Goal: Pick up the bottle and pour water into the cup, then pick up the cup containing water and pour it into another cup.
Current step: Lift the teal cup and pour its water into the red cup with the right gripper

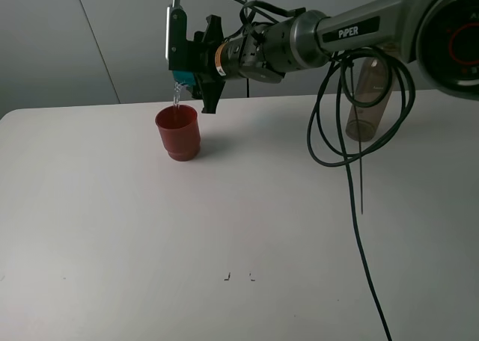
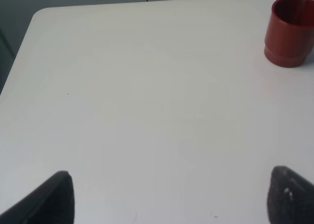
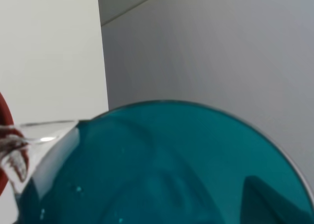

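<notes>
Count: two cups, one bottle, two grippers. Cup 1, the translucent teal-blue plastic tumbler (image 1: pixel 182 78) (image 3: pixel 167 170), is off the white tabletop (image 1: pixel 112 229), tipped steeply on its side in the right gripper (image 1: pixel 191 72), whose jaws are clamped on its wall. Its rim hangs just above cup 2. A single thin water stream (image 1: pixel 177 98) runs from the tumbler's lip down into cup 2; the right wrist view shows the water leaving over the rim (image 3: pixel 29 135). Cup 2, the opaque red-brown plastic cup (image 1: pixel 178 134) (image 2: pixel 289 31) with a stepped narrower base, stands upright on the tabletop, towards the back and left of centre. The one smoky grey-brown see-through plastic bottle (image 1: pixel 368 102) stands upright at the back right, partly behind the looped black cables (image 1: pixel 329 150), well apart from both cups; its fill level cannot be told. The left gripper (image 2: pixel 171 197) is high over bare tabletop, jaws apart, nothing between them, with the red-brown cup well away from it.
</notes>
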Robot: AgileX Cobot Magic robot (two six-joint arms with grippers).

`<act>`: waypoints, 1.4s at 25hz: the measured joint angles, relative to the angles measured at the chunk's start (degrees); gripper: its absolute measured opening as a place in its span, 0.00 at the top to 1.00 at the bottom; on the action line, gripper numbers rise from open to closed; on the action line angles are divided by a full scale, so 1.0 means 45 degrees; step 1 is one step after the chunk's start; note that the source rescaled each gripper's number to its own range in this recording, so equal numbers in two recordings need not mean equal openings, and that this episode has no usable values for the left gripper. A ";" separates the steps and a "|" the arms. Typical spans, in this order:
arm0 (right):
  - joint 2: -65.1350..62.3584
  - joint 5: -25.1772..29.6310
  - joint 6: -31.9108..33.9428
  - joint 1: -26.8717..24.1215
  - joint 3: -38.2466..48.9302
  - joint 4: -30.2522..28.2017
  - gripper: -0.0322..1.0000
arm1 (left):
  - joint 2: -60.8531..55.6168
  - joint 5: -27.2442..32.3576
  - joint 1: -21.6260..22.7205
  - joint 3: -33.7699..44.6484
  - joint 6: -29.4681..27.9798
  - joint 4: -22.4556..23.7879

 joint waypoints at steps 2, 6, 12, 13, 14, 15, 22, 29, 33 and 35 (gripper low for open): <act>0.0000 0.0000 -0.0264 0.0000 0.0000 0.0000 0.92 | 0.0000 0.0000 0.0000 0.0000 0.0000 0.0000; 0.0000 0.0000 -0.0864 0.0000 0.0000 0.0000 0.92 | 0.0000 0.0000 0.0000 0.0000 0.0000 0.0000; 0.0000 0.0000 -0.1469 0.0021 0.0000 0.0000 0.92 | 0.0000 0.0000 0.0000 0.0000 0.0087 0.0000; 0.0000 0.0000 -0.1595 0.0021 0.0000 0.0000 0.92 | 0.0000 0.0000 0.0000 0.0000 0.0087 0.0000; 0.0000 0.0000 -0.1697 0.0021 0.0000 0.0000 0.92 | 0.0000 0.0000 0.0000 0.0000 0.0087 0.0000; 0.0000 0.0000 -0.1821 0.0021 0.0000 0.0000 0.92 | 0.0000 0.0000 0.0000 0.0000 0.0087 0.0000; 0.0000 0.0000 -0.2681 0.0021 0.0000 0.0000 0.92 | 0.0000 0.0000 0.0000 0.0000 0.0087 0.0000; 0.0000 0.0000 -0.3005 0.0021 -0.0231 0.0000 0.92 | 0.0000 0.0000 0.0000 0.0000 0.0087 0.0000; 0.0000 0.0000 -0.3028 0.0021 -0.0613 0.0000 0.92 | 0.0000 0.0000 0.0000 0.0000 0.0087 0.0000; 0.0000 0.0000 -0.3080 0.0021 -0.0672 0.0000 0.92 | 0.0000 0.0000 0.0000 0.0000 0.0087 0.0000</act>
